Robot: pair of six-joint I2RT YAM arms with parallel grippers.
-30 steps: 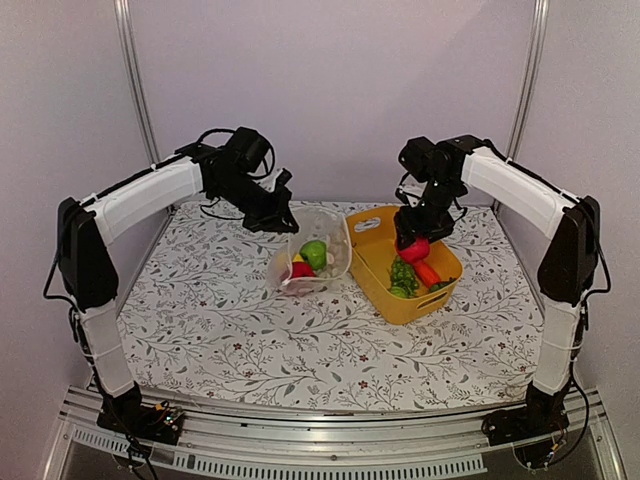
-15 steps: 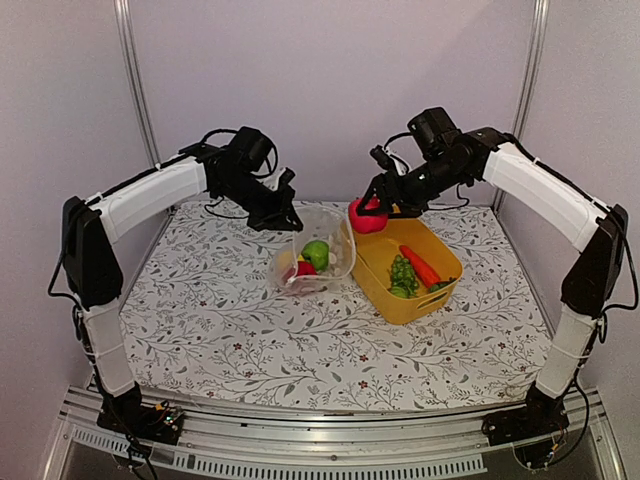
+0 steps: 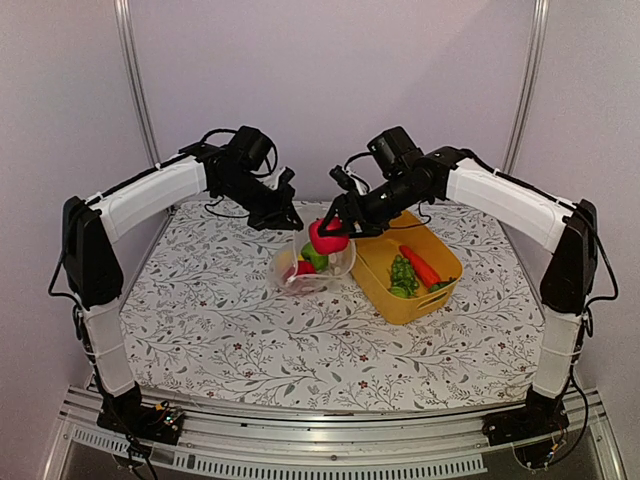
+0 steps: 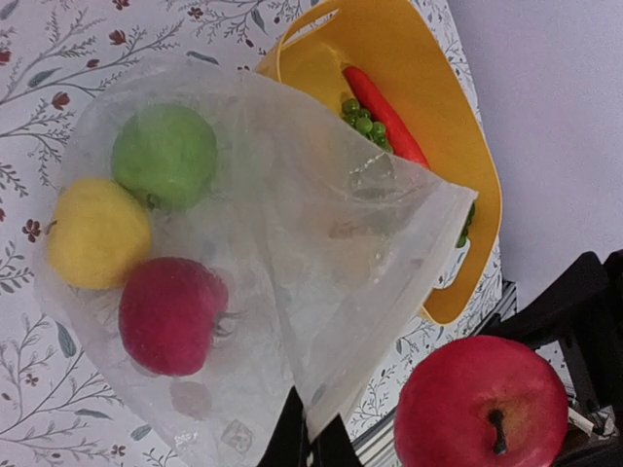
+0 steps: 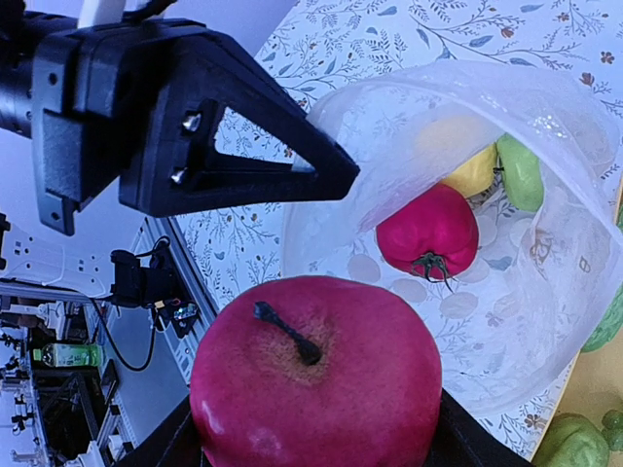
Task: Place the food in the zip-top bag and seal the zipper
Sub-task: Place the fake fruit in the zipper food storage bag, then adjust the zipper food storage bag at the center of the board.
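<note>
The right end effector [image 3: 336,226] pinches the red apple [image 5: 311,384] just above the open mouth of the zip-top bag [image 4: 321,243]. The left end effector [image 3: 287,219], pressed together on the bag's rim, holds it open on the bench [image 3: 220,320]. A green fruit [image 4: 164,156], lemon [image 4: 97,233] and red fruit [image 4: 170,313] lie inside.

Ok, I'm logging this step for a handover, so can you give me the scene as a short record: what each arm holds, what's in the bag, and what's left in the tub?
left fingers: pinch the zip-top bag at its rim, holding the mouth open
right fingers: shut on a red apple, above the bag's mouth
in bag: green fruit, yellow lemon, red fruit
in yellow tub: carrot, green pieces
seal: not yet made
</note>
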